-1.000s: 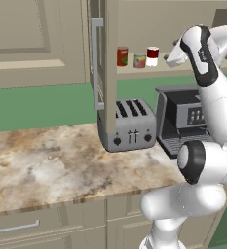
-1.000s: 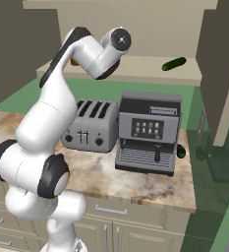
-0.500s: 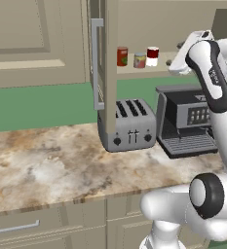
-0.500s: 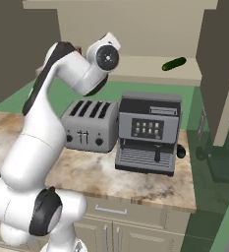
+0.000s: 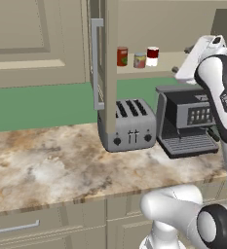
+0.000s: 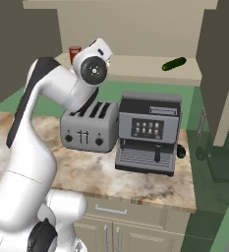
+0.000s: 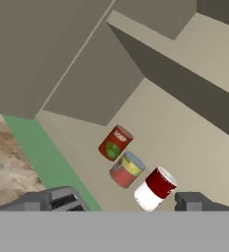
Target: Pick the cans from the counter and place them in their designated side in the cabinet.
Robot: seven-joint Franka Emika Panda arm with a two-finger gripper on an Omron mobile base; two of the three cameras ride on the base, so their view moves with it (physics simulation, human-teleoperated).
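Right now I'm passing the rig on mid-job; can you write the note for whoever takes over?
Claw: open, holding nothing, up at the cabinet shelf.
Cans: yellow-banded can and red-and-white can both stand on the shelf at its left end, beside the tall red can. A green object lies at the far end.
Done: no cans show on the counter.
Left: probably just pulling the arm clear.

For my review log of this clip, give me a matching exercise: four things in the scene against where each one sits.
Things:
1. red-and-white can
2. toaster
3. dark green object
4. coffee machine

Places:
A. on the counter, below the open cabinet door
B. on the cabinet shelf beside two other cans
C. on the counter, right of the toaster
D. alone at the shelf's far right

Pairs: 1-B, 2-A, 3-D, 4-C
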